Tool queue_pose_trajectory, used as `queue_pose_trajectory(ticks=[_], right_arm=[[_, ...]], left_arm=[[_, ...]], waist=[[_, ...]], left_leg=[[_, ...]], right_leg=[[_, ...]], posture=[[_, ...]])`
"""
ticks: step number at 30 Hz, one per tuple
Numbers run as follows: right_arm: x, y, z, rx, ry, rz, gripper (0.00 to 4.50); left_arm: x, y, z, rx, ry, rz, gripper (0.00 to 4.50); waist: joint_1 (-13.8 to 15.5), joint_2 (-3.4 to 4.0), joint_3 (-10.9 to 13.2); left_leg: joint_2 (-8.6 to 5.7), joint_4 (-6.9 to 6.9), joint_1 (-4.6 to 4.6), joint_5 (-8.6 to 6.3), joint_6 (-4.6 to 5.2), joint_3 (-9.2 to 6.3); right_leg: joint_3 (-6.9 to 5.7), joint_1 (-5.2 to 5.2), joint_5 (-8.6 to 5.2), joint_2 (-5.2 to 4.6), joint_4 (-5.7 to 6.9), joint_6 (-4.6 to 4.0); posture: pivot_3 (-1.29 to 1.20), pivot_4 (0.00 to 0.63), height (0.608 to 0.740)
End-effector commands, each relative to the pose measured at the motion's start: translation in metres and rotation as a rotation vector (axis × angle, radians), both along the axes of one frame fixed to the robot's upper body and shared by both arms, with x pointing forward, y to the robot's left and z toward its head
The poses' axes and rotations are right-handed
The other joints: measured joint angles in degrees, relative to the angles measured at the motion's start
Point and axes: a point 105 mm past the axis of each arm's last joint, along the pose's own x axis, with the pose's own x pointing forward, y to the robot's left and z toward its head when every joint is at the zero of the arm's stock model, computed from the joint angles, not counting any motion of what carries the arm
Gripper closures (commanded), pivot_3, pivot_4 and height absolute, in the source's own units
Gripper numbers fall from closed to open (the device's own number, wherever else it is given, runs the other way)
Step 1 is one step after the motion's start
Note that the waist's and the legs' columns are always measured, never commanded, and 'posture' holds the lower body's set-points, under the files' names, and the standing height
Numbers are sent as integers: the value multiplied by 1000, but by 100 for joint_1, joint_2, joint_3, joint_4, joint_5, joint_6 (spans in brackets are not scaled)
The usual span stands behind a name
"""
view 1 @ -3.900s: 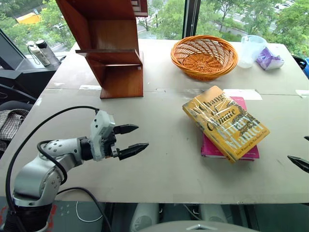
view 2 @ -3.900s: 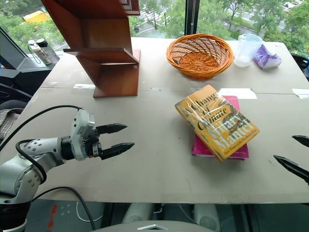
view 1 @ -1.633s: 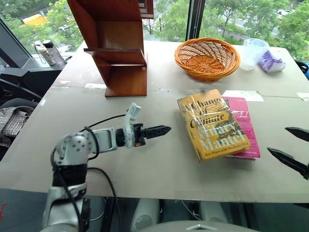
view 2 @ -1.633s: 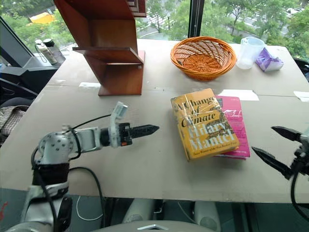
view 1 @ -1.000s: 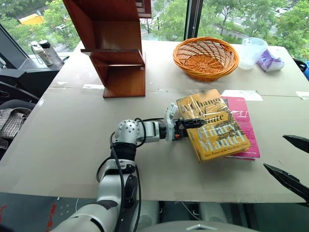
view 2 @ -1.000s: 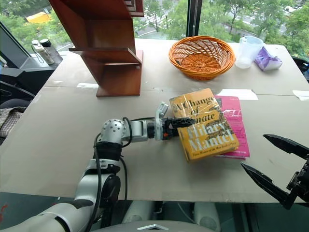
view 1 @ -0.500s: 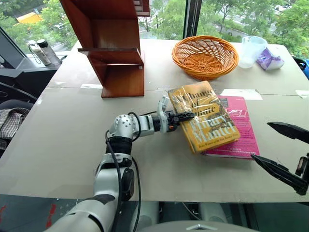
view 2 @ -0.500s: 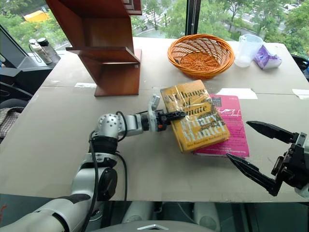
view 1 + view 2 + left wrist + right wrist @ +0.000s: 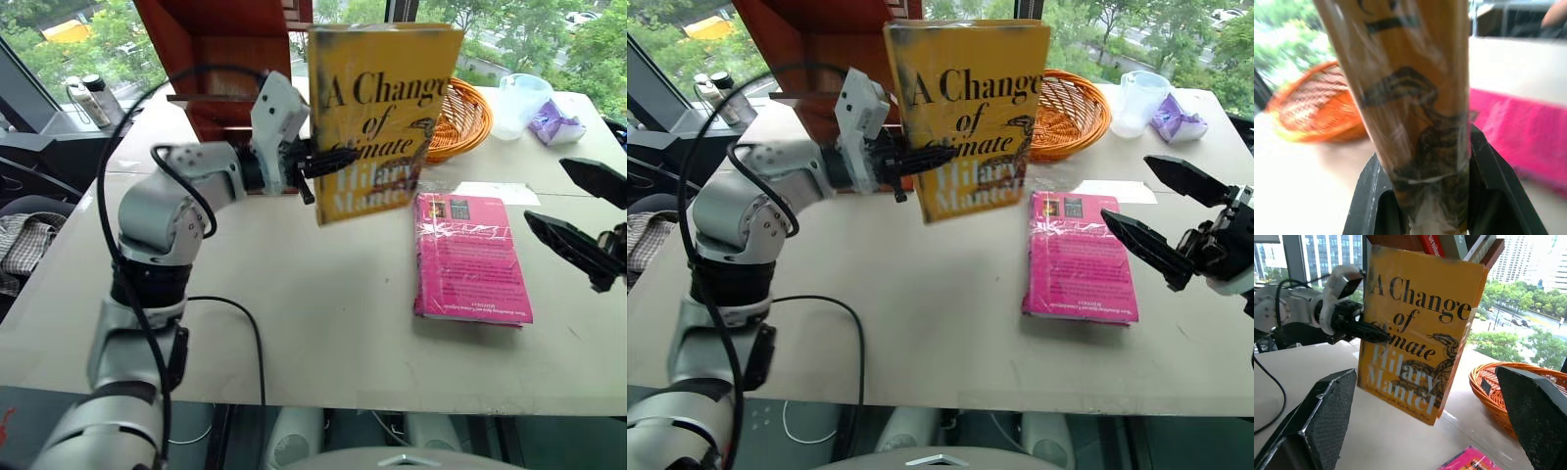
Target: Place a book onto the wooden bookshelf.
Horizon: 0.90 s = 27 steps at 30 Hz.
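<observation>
I am clenching my left gripper [image 9: 328, 162] on the book [image 9: 380, 117], holding it upright; the wooden bookshelf [image 9: 230, 69] is standing just behind-left, while my right gripper [image 9: 578, 211] is spread empty.

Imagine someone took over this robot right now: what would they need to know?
Left gripper: shut on the large yellow-gold glossy book, held upright above the table.
Right gripper: open, empty, hovering beside the bright pink book, which lies flat on the table.
Reddish-brown wooden bookshelf: behind the raised book.
Done: book picked up.
Left: carry it to the shelf, set it on a board, release.
</observation>
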Motion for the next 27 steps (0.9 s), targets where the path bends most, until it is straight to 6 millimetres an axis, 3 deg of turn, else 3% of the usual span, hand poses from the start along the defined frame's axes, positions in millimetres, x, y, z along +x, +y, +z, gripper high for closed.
queue_pose_trajectory(ticks=[1,7,12,16,21,27], right_arm=[[6,-5,12,-11,-79,-5,0],[17,-12,18,-23,-136,-29,0],[22,-19,20,-28,-178,-54,0],[27,-23,19,-22,-194,-67,0],[30,-21,21,-27,-211,-56,0],[20,-15,24,-36,-217,-17,0]], left_arm=[[-11,-6,56,229,-529,41,3742],[-1,9,104,443,-734,179,3742],[38,62,80,785,-555,436,3742],[55,80,70,890,-429,559,3742],[79,94,42,965,-315,627,3742],[82,120,40,920,-205,727,3742]], waist=[[17,2,0],[7,3,0],[-23,11,-2],[-59,6,4],[-49,7,4],[-144,13,0]], left_leg=[[0,0,2,-4,7,5],[0,2,1,-9,16,24],[-2,3,8,-8,16,33],[4,7,2,-9,17,29],[2,14,2,-9,17,26],[10,14,22,-8,16,24]], right_leg=[[0,1,0,-1,-1,1],[-2,2,14,12,-14,39],[6,1,12,18,-6,50],[4,-7,1,22,12,68],[4,-5,1,18,16,68],[6,-5,0,21,44,70]], posture=[[0,150,733],[0,150,733],[0,150,733],[0,150,733],[0,150,733],[0,150,733]])
